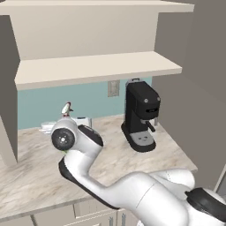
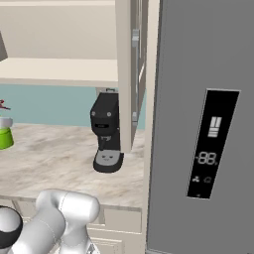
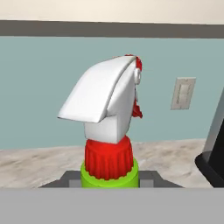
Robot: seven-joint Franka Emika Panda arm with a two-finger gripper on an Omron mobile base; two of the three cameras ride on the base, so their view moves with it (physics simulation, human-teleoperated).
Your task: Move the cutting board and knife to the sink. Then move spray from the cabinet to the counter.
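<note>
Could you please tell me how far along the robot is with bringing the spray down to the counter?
Nearly done, it seems. The spray is out of the cabinet, whose shelves look bare. In hand: the pincer is shut on the spray at its neck, low over the counter left of the coffee machine. Left: set it down and let go. The sink part cannot be judged here.

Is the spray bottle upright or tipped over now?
Upright. In the hand view the spray has its white and red nozzle straight above the green body; the right base view also shows it vertical over the counter.
</note>
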